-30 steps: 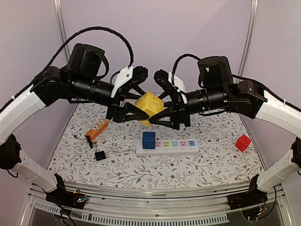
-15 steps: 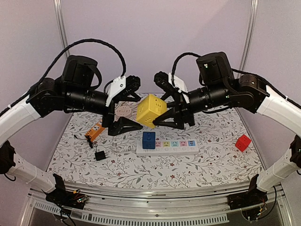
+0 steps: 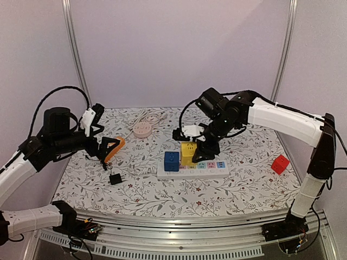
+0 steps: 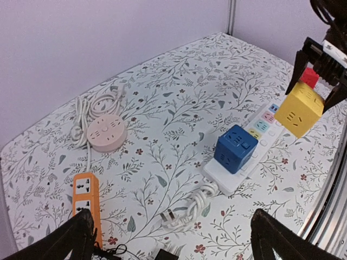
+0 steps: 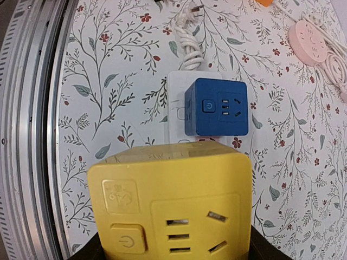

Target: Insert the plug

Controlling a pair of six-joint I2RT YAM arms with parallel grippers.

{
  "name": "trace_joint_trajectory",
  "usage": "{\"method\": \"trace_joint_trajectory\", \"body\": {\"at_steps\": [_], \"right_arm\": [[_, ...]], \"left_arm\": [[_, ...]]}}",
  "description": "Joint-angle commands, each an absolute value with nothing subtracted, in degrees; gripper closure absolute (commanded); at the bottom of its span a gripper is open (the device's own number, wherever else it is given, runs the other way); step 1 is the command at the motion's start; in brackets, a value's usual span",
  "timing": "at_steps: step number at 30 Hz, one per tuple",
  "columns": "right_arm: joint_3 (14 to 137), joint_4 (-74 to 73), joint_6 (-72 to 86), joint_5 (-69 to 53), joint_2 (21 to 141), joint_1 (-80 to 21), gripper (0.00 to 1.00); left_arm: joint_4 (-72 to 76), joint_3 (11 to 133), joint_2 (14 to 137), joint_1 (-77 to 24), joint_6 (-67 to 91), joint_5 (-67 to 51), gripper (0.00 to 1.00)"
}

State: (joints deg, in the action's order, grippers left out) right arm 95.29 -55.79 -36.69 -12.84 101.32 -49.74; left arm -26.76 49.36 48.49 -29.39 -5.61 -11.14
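Observation:
My right gripper [image 3: 191, 144] is shut on a yellow socket cube [image 3: 188, 152] and holds it slightly tilted well above the white power strip [image 3: 212, 172]. The yellow cube is held higher than a blue socket cube [image 3: 171, 161] that sits plugged into the strip's left end. In the right wrist view the yellow cube [image 5: 173, 206] fills the lower frame, with the blue cube [image 5: 217, 106] and the strip [image 5: 176, 100] beyond it. The yellow cube does not touch the strip. My left gripper [image 3: 110, 146] is open and empty, in the air at the left by the orange strip.
An orange power strip [image 3: 115, 146] and a black adapter [image 3: 115, 179] lie at the left. A pink round socket [image 3: 143, 129] with a coiled cord lies at the back. A red cube [image 3: 280, 163] sits at the right. The white strip's bundled cord and plug [image 4: 176, 215] lie left of it.
The left gripper let go of the yellow cube and drew back down to the left. The right gripper carried the cube down toward the power strip.

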Motion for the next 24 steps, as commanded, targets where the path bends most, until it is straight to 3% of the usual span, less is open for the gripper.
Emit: {"method": "trace_joint_trajectory", "body": {"at_steps": [1,12,24], "right_arm": [[95.83,-56.66,-43.71,-14.67,104.37,-47.72,1.0],[96.1,-52.43,-47.76,-18.71,112.1,-42.63,1.0],[94.04,-48.21,-47.01,-21.01,115.5,-41.23,1.0]], "left_arm": [[-21.05,40.34,40.35,-21.98,0.87,-10.0,0.0],[-15.98,25.38,29.1,-5.89,11.02,-13.6,0.0],[-13.3,22.79,25.45,0.0,10.21,-13.95,0.01]]}}
